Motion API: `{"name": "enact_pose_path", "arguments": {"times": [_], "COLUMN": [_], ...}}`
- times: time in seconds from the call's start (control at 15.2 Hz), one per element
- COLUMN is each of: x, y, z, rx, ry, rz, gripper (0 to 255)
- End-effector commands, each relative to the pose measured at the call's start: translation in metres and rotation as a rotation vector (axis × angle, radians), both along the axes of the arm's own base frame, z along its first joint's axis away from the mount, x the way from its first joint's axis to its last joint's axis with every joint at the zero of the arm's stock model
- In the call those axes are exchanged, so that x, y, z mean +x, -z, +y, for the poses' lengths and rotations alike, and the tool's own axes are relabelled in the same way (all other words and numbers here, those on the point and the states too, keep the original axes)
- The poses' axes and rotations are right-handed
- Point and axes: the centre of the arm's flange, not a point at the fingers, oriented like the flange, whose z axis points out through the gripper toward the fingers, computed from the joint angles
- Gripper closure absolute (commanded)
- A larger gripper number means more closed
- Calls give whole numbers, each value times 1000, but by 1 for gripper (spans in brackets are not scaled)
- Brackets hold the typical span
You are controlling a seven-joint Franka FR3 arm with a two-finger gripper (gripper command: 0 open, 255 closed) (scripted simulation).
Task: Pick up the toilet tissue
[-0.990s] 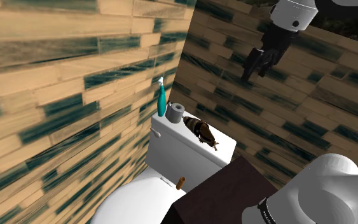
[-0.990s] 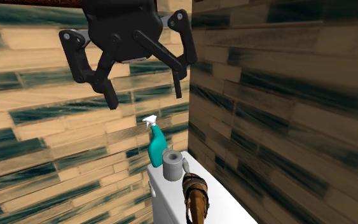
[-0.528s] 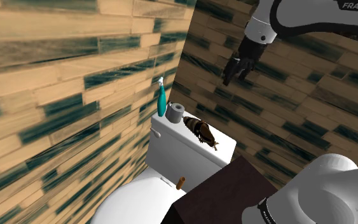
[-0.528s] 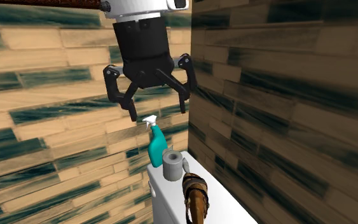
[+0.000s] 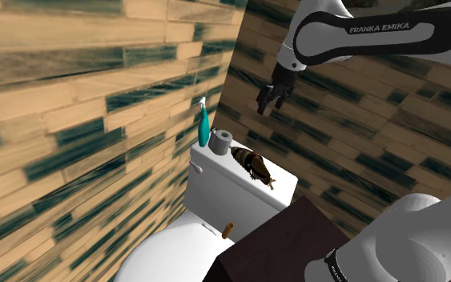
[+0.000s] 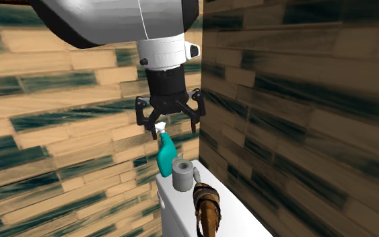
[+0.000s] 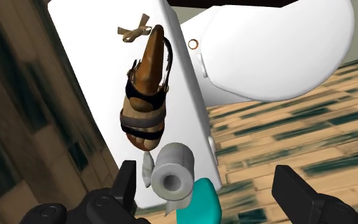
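While its white arm [image 5: 376,32] reaches across from the shoulder view's right with the wrist bent downward, the black claw [image 6: 168,125] hangs in the air, fingers spread wide and clasping nothing. Brick-patterned walls [image 5: 71,120] meet in a corner just behind the white toilet tank [image 5: 231,184], so room is tight at the back and side, while open air lies above the tank lid. On that lid a brown strapped sandal [image 7: 147,95] lies flat and a teal spray bottle [image 6: 165,155] stands upright at the corner end. The toilet tissue [image 6: 181,174], a plain grey roll standing on end with its hollow core upward, sits between them, just beside the bottle, below the claw and apart from it.
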Motion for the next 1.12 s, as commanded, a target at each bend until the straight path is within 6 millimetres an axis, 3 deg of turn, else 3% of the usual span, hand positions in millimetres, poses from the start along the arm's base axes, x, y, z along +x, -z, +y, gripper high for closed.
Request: {"name": "enact_pose_path", "arguments": {"times": [0.0, 1.06], "x": [20, 175], "y": [18, 166], "z": [-5, -24], "rx": [9, 80], "ry": [-11, -97], "rz": [4, 42], "gripper": [0, 0]}}
